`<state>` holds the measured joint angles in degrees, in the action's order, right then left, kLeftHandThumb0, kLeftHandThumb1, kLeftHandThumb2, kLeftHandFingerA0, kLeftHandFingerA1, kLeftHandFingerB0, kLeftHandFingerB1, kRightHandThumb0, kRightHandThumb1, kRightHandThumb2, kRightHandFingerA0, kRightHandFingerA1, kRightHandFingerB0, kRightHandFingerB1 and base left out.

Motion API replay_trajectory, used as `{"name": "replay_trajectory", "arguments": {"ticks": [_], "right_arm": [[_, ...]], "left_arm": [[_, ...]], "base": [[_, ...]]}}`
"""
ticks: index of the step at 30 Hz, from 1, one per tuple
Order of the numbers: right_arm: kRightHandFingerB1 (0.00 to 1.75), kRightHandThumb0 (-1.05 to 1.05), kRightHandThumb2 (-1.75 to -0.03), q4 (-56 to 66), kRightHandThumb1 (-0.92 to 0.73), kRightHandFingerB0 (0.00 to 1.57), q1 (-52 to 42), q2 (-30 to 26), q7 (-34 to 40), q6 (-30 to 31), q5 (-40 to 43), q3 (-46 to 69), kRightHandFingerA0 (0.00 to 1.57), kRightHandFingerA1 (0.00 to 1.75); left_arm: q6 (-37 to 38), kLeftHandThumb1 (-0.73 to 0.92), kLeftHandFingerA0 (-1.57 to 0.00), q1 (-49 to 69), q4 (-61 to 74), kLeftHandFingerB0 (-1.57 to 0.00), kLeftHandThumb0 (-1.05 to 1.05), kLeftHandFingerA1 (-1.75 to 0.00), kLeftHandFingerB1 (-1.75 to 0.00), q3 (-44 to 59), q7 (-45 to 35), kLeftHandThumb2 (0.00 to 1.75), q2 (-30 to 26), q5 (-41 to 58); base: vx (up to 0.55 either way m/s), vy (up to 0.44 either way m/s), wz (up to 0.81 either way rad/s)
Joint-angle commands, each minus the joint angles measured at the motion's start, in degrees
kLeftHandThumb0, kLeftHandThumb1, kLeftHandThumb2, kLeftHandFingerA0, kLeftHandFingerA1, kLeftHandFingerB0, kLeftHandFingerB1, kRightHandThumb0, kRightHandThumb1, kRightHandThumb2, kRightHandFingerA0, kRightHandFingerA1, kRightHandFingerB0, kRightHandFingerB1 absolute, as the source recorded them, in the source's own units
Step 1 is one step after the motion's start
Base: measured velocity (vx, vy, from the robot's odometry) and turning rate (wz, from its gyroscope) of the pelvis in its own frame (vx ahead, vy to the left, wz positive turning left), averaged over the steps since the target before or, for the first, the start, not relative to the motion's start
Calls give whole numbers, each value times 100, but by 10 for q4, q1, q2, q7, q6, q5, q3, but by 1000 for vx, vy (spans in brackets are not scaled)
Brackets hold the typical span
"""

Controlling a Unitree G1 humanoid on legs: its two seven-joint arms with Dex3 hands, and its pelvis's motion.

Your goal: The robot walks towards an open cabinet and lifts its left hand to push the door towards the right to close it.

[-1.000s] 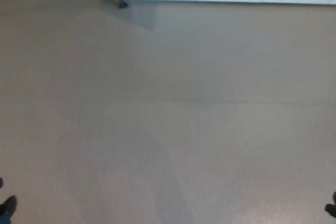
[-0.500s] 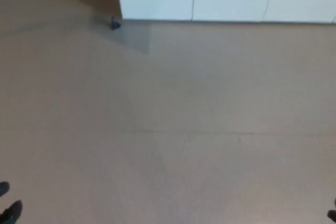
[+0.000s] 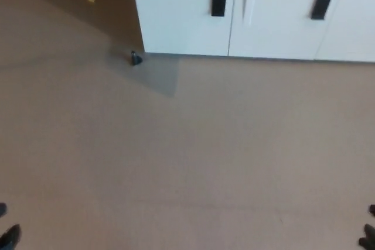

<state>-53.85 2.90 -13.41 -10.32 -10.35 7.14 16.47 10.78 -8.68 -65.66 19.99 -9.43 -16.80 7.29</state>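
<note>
We are approaching white cabinet (image 3: 234, 16) at top of view, well apart. Left hand (image 3: 8, 237) and right hand (image 3: 368, 235) barely showing at corners; fingers, cannot tell. Next: stepping nearer, raising left hand.

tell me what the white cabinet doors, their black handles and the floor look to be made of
White cabinet doors: probably painted or laminated board, flat and matte. Black handles: dark plastic or metal; too small to say. Floor: smooth beige vinyl or linoleum, seemingly, with one faint seam line.

White cabinet (image 3: 258, 21) w/ black handles, top of view.
</note>
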Motion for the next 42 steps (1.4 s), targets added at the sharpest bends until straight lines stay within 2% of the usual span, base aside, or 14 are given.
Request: {"name": "replay_trajectory", "arguments": {"ticks": [1,9,10,12,13,24,35,42], "right_arm": [[43,-44,-56,-6,-56,56,-11,-7,-1,-16,-4,-4,79,50],[43,-46,-57,-16,-58,56,-33,-6,-1,-31,-8,-13,79,50],[44,-45,-57,-16,-58,57,-34,-6,0,-32,-10,-15,80,51],[44,-45,-57,-16,-58,57,-35,-6,2,-33,-11,-17,80,51],[44,-45,-57,-19,-58,57,-35,-7,-2,-37,-10,-18,78,51],[44,-44,-57,-29,-60,57,-30,-8,7,-42,-11,-23,79,50],[45,-46,-58,-36,-61,59,-32,-11,10,-53,-20,-31,81,51],[45,-47,-58,-41,-59,60,-23,-16,10,-50,-31,-41,82,51]], "left_arm": [[15,69,-52,16,-3,-43,-18,-46,-40,-8,2,60,-10,-5],[20,68,-53,46,-2,-44,-16,-45,-40,-19,11,60,-10,-8],[19,66,-50,47,-1,-43,-21,-48,-43,-18,10,65,-10,-7],[18,66,-50,49,0,-43,-21,-48,-43,-17,8,65,-9,-3],[16,68,-51,51,2,-42,-19,-45,-40,-16,3,60,-9,0],[26,68,-54,52,0,-43,-18,-46,-40,-32,15,60,-14,-12],[39,68,-55,67,-1,-43,-20,-46,-40,-41,14,60,-14,-11],[39,67,-56,73,1,-43,-21,-46,-40,-44,20,59,-12,-11]], "base": [[546,-106,18],[439,-69,-9],[430,6,-17],[435,59,-34],[604,119,-16],[626,108,0],[409,-190,12],[190,-83,-14]]}}
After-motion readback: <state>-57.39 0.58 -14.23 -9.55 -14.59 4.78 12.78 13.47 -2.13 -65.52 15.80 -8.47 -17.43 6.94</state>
